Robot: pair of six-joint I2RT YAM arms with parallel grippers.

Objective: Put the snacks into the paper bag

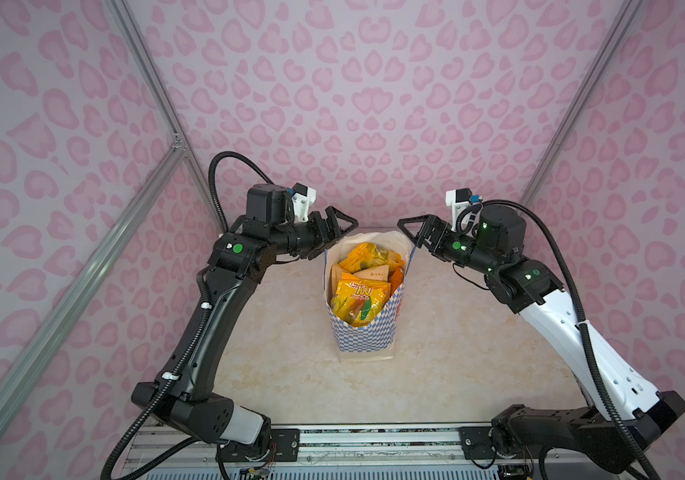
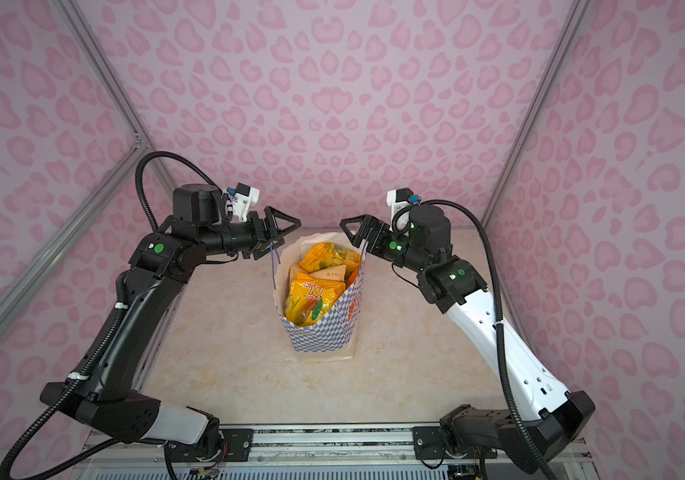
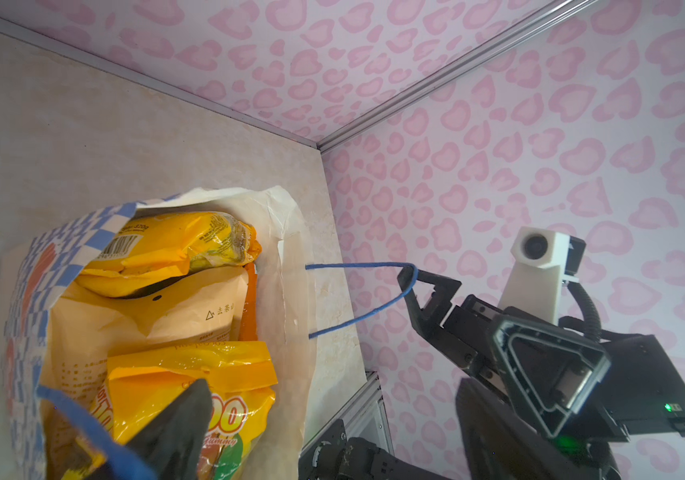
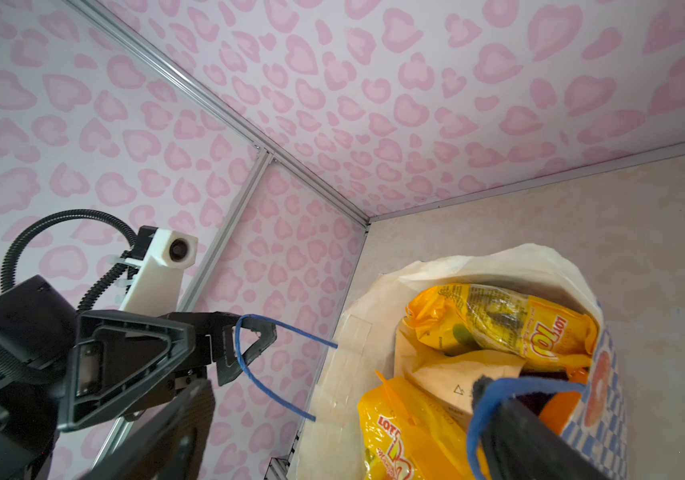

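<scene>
I see bag (image 1: 363, 336) upright on table (image 1: 457, 353), long axis vertical, mouth up. Snacks (image 1: 359, 297) inside bag, yellow and orange packets to rim, tan pouch (image 3: 174, 311) between them. Left gripper (image 1: 334, 237) just beside bag's mouth on left, jaws wide, left handle (image 4: 236, 343) hooked over one finger, not pinched. Right gripper (image 1: 411, 235) just beside mouth on right, jaws wide, right handle (image 3: 357, 264) looped over its finger.

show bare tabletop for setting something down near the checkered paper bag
Free: marble-look tabletop between the cream, blue-checkered paper bag and the near metal rail, and either side of it. Crowded: the bag's mouth, full of yellow snack packets, with left gripper and right gripper beside it.
</scene>
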